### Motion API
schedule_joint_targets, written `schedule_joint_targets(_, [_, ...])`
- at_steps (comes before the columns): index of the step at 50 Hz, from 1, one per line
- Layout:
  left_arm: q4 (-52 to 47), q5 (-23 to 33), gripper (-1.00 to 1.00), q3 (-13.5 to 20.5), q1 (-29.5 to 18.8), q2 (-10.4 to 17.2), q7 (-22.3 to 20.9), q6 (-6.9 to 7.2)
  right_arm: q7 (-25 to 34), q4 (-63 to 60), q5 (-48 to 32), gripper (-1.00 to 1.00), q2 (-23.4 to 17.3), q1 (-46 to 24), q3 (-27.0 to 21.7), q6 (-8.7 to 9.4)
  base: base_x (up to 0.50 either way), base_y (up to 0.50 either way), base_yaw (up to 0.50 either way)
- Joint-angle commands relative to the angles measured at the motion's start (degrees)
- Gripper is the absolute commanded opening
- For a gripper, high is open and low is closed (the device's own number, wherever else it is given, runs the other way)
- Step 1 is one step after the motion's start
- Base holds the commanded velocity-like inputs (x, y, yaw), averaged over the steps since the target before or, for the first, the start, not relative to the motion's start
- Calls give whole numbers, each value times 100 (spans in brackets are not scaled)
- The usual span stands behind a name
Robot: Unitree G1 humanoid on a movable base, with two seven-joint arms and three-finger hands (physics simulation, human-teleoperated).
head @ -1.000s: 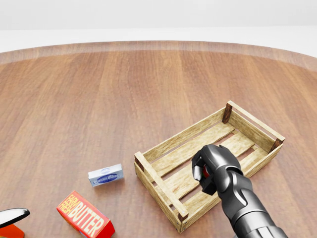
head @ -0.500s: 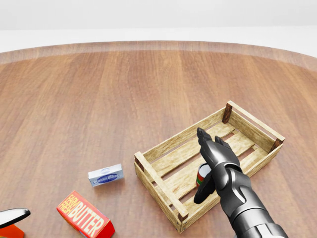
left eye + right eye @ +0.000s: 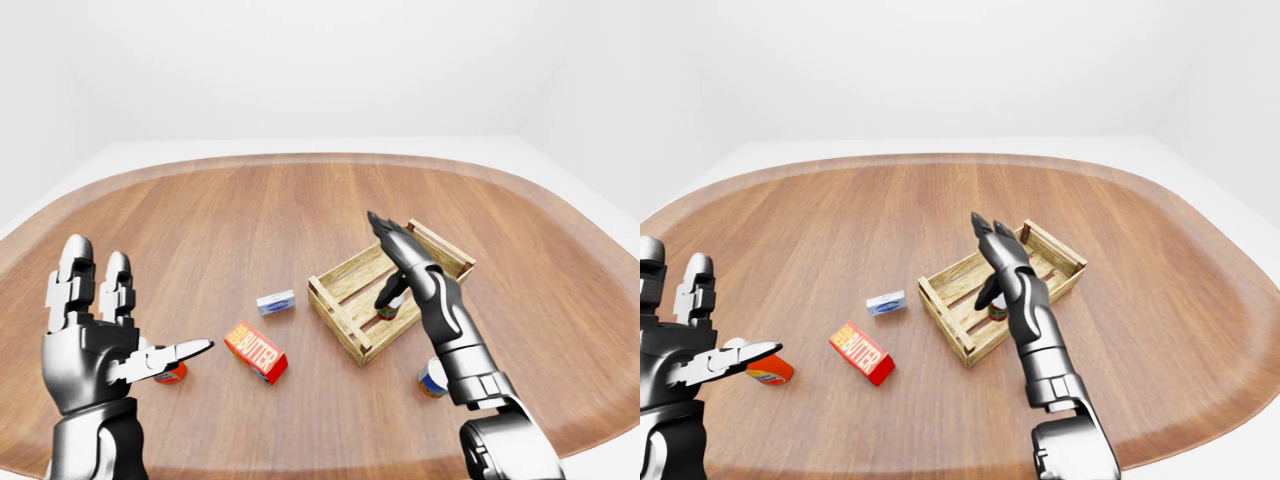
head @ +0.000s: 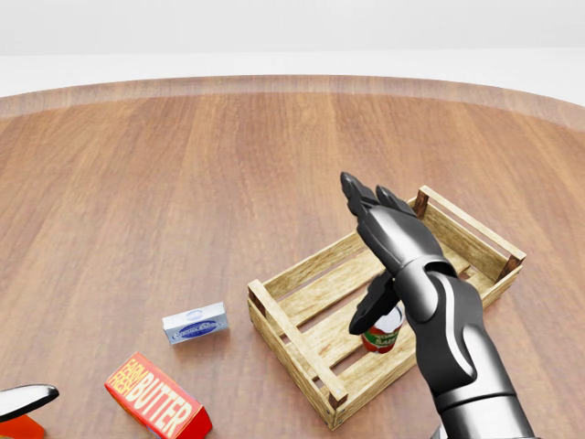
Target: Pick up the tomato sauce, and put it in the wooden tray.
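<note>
Sauce can (image 4: 383,331) stands upright on the slats inside the tray (image 4: 302,274), near the tray's lower right wall in the head view, its red and green label facing the camera. The right robot hand (image 4: 388,240) is spread open above it with nothing in its grip; the thumb hangs down just beside the can's top, and whether it touches I cannot tell. A second ago that robot hand was curled round the can down in the tray; half a second ago the fingers had unfolded, and now the robot hand has risen higher and the can shows more fully (the camera itself has not shifted). The left robot hand (image 3: 95,335) is held open, fingers up and empty, at the left of the left-eye view, unchanged at the head view's corner. On the bench (image 4: 183,165) left of the tray lie a small blue-and-white box (image 4: 195,323) and a butter pack (image 4: 156,396), both where they were
</note>
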Motion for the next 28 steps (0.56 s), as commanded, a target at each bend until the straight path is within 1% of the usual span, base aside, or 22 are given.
schedule_joint_targets(1, [8, 1, 95, 1, 2, 1, 6, 0, 986, -2097, -305, 100, 27, 410, -118, 0, 0, 0, 0])
schedule_joint_targets(4, [8, -5, 95, 9, 4, 0, 5, 0, 1104, -2348, -339, 100, 24, 449, -153, 0, 0, 0, 0])
schedule_joint_targets(6, [3, -7, 95, 14, 10, -3, 1, 0, 1342, -2754, -359, 100, -21, 511, -225, 0, 0, 0, 0])
schedule_joint_targets(11, [36, 20, 95, -10, -2, -4, 7, 0, 1508, -3151, -294, 100, -149, 561, -411, 0, 0, 0, 0])
schedule_joint_targets(15, [52, 30, 95, -22, -7, 4, 16, 0, 1554, -3510, -196, 100, -143, 690, -466, 0, 0, 0, 0])
schedule_joint_targets(18, [54, 27, 95, -19, -4, 8, 17, 0, 1456, -3899, 72, 100, -70, 794, -564, 0, 0, 0, 0])
schedule_joint_targets(19, [42, 17, 95, -7, -3, 11, 16, 0, 1406, -4119, 287, 100, 1, 862, -626, 0, 0, 0, 0])
schedule_joint_targets(21, [40, 0, 95, 14, -7, 14, 15, 0, 1091, -4726, 965, 100, 216, 1134, -773, 0, 0, 0, 0])
schedule_joint_targets(22, [40, 1, 95, 15, -8, 14, 14, 0, 1031, -4752, 1047, 100, 161, 1153, -730, 0, 0, 0, 0])
schedule_joint_targets(23, [37, 0, 95, 13, -10, 13, 15, 0, 853, -5325, 1594, 100, 449, 1457, -844, 0, 0, 0, 0])
schedule_joint_targets(25, [23, 6, 95, 3, -2, 9, 10, 0, 582, -5808, 2163, 100, 528, 1854, -755, 0, 0, 0, 0])
schedule_joint_targets(26, [18, 6, 95, 5, 0, 7, 9, 0, 394, -6111, 2475, 100, 650, 2157, -714, 0, 0, 0, 0])
schedule_joint_targets(27, [15, -4, 95, 17, 1, 8, 7, 0, 309, -6589, 2994, 100, 861, 2656, -649, 0, 0, 0, 0])
schedule_joint_targets(28, [13, -9, 95, 26, 1, 9, 6, 0, 214, -6784, 3300, 100, 883, 2848, -618, 0, 0, 0, 0])
